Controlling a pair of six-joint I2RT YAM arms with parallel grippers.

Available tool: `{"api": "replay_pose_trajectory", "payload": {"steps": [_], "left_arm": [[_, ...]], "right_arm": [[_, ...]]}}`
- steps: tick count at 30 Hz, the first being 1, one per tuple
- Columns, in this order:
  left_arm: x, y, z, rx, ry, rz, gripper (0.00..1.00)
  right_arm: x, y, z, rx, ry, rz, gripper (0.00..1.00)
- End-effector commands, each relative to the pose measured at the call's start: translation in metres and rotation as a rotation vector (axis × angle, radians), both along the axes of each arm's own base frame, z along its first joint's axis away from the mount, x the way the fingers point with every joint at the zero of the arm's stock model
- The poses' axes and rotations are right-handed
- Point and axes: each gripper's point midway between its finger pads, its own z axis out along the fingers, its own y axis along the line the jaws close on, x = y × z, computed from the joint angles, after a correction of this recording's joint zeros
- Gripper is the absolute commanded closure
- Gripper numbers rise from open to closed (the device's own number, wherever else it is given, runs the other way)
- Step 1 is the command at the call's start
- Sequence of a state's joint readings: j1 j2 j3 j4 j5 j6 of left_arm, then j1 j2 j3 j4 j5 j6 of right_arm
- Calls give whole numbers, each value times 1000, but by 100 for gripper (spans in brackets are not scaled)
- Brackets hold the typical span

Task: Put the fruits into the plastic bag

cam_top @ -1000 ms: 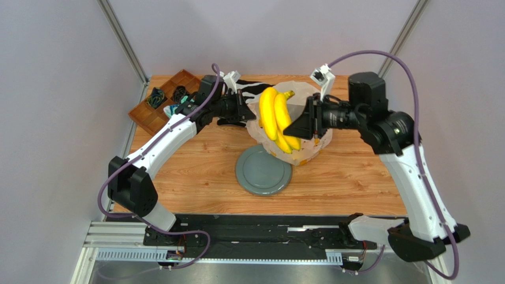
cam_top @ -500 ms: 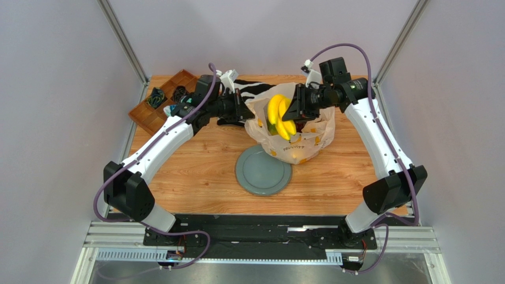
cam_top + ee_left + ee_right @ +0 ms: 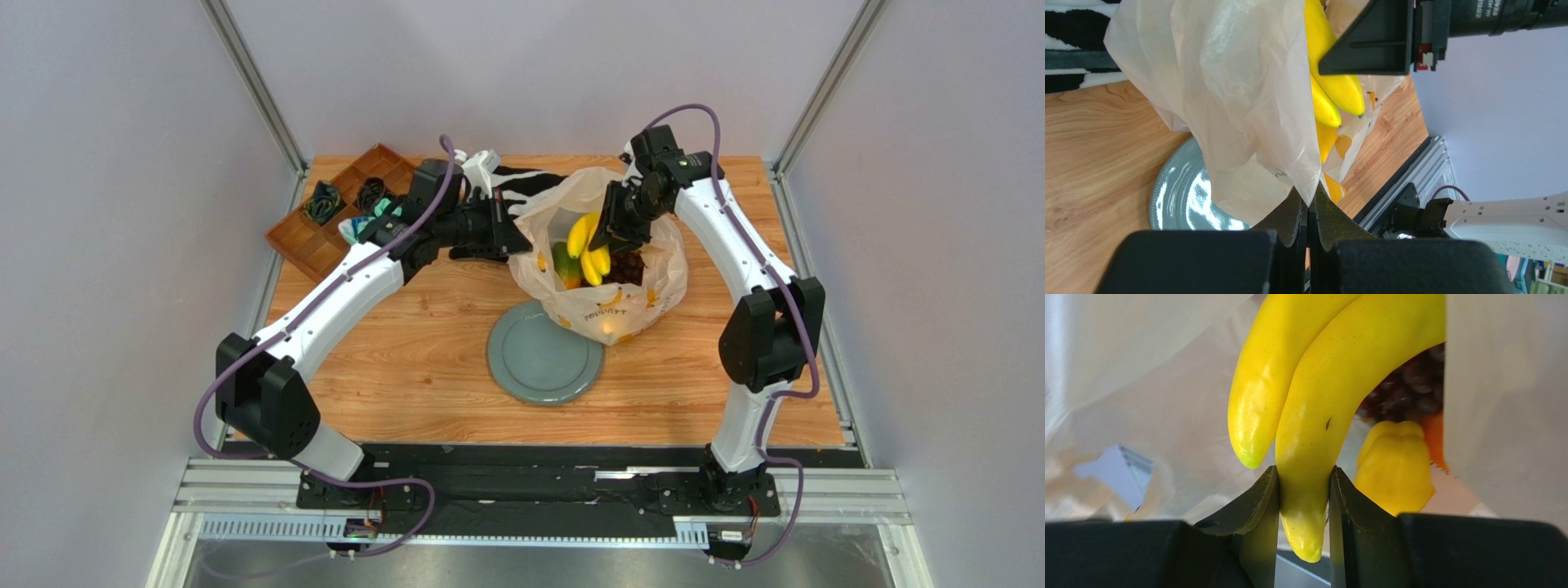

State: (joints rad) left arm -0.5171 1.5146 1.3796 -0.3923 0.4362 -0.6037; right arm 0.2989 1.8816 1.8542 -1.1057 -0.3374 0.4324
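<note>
The bananas [image 3: 589, 249] have dropped lower into the plastic bag [image 3: 613, 309], right fingers [image 3: 1257, 509] clamping them, left fingers [image 3: 1290, 215] pinching its rim.

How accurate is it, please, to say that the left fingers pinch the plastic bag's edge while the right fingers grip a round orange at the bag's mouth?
Not quite: the right wrist view shows the right fingers gripping the bunch of bananas, not an orange. The rest holds: the left fingers pinch the edge of the plastic bag.
</note>
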Motion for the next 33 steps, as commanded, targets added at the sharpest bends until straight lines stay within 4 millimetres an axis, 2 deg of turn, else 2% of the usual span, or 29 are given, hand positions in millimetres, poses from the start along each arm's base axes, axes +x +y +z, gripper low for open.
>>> {"api": "replay_pose_trajectory", "payload": {"steps": [1, 3, 4, 5, 7, 8, 11, 13, 16, 17, 19, 20, 24, 25, 27, 28, 31, 32, 33], "left_arm": [[-3, -12, 10, -28, -33, -37, 100], [-3, -16, 7, -37, -21, -45, 100], [-3, -18, 8, -40, -21, -48, 100], [-3, -20, 6, -41, -15, -51, 100], [-2, -22, 6, -41, -12, -56, 100], [-2, -23, 6, -42, -10, -60, 100], [-1, -23, 5, -38, -9, -58, 100], [-1, -23, 5, -38, -9, -58, 100], [0, -24, 4, -37, -6, -57, 100], [1, -24, 4, -36, -7, -56, 100], [1, -24, 4, -35, -6, -55, 100], [3, -24, 3, -33, -6, -49, 100], [4, -25, 4, -41, -5, -48, 100], [4, -26, 2, -39, 0, -47, 100], [4, -26, 2, -40, 1, -50, 100], [5, -26, 2, -40, 1, -50, 100], [4, -27, 3, -43, 1, -54, 100], [4, -27, 4, -46, -1, -57, 100], [4, -27, 4, -46, -1, -57, 100]], "right_arm": [[39, -11, 22, -128, -236, -122, 100], [44, -5, 22, -141, -281, -140, 100], [44, -7, 12, -168, -276, -153, 100], [46, -2, 11, -158, -288, -154, 96], [49, -4, 1, -184, -281, -176, 84], [48, -3, -3, -187, -269, -171, 70], [46, 2, -2, -182, -267, -145, 49], [44, 7, 8, -152, -291, -106, 44], [36, 17, 44, -81, -395, -39, 33], [31, 18, 69, -46, -460, -24, 22], [21, 18, 85, -30, -504, 12, 20], [12, 14, 103, -21, -548, 20, 19], [-12, -8, 101, -106, -569, 28, 21], [-21, -13, 85, -142, -522, 38, 23], [-25, -29, 70, -243, -490, 31, 26], [-32, -36, 56, -295, -449, 44, 28], [-38, -46, 39, -449, -430, 69, 30], [-41, -41, 37, -479, -438, 96, 31], [-40, -45, 36, -534, -449, 97, 31]]}}
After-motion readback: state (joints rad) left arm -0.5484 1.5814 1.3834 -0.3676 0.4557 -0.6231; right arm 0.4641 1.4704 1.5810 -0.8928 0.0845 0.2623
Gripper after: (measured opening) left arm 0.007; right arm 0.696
